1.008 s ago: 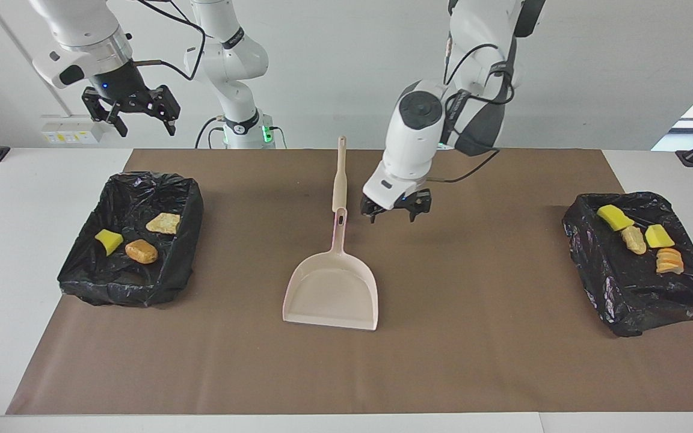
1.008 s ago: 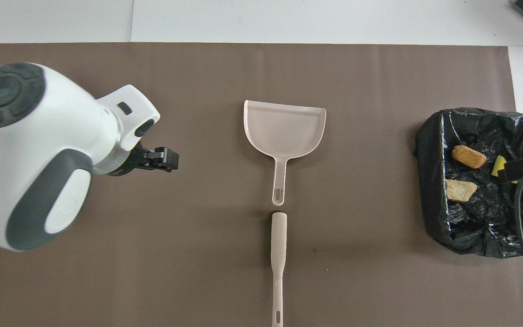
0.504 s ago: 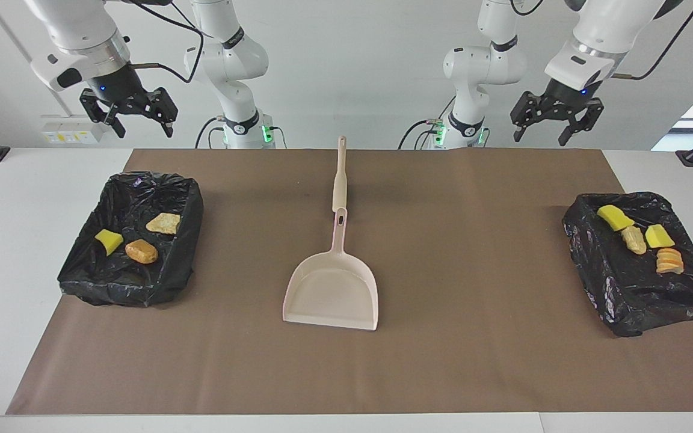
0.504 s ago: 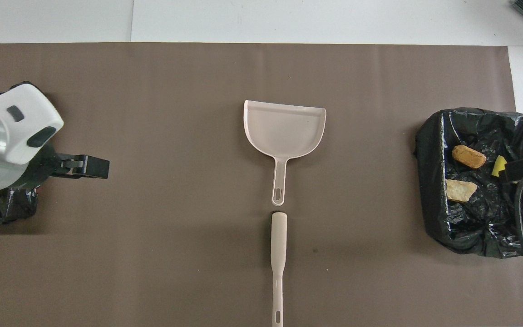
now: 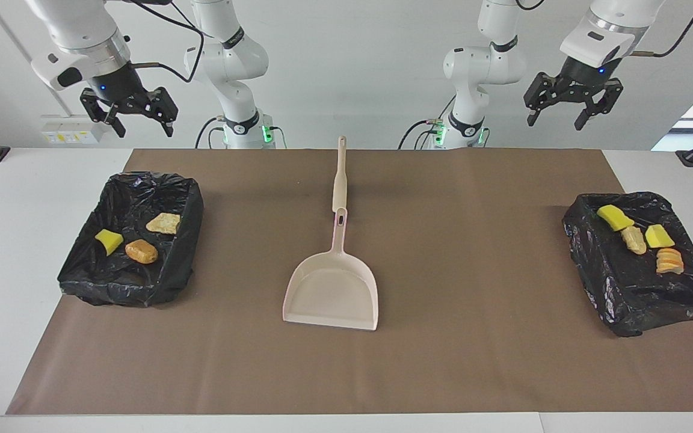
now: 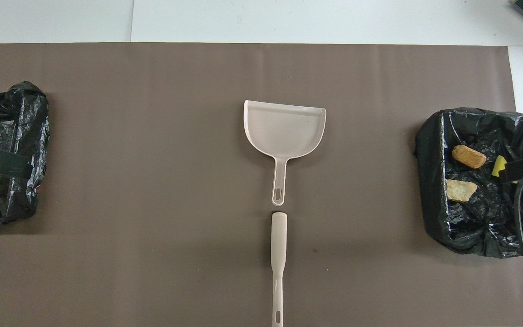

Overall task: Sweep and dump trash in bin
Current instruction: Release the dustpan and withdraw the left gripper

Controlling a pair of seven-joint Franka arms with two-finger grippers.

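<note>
Jaws stand wide and empty on both: right gripper (image 5: 129,112) and left gripper (image 5: 574,103), each parked high at its own end of the table, waiting.

Facing view: right gripper hangs over the table edge, above and robot-ward of the black bag-lined bin (image 5: 132,240) at its end. That bin holds a yellow sponge piece (image 5: 108,240), a golden-brown bread chunk (image 5: 141,251) and a pale tan chunk (image 5: 163,223). Left gripper hangs likewise robot-ward of the second black bag-lined bin (image 5: 638,264), which holds the other scraps, two yellow sponge pieces (image 5: 615,217) and two tan bread-like chunks (image 5: 633,239). No trash shows on the brown mat (image 5: 473,337).

Midway between the two grippers, low on the mat: beige plastic dustpan (image 5: 332,288), handle pointing at the robots, and a beige brush handle (image 5: 339,174) in line with it, long axis running away from the robots. Neither arm is clearly nearer.

Overhead view: dustpan (image 6: 285,128) sits empty, the brush handle (image 6: 278,259) just short of touching its handle. Only dark edges of the grippers show over the bins.

My read: sweep and dump look done.
</note>
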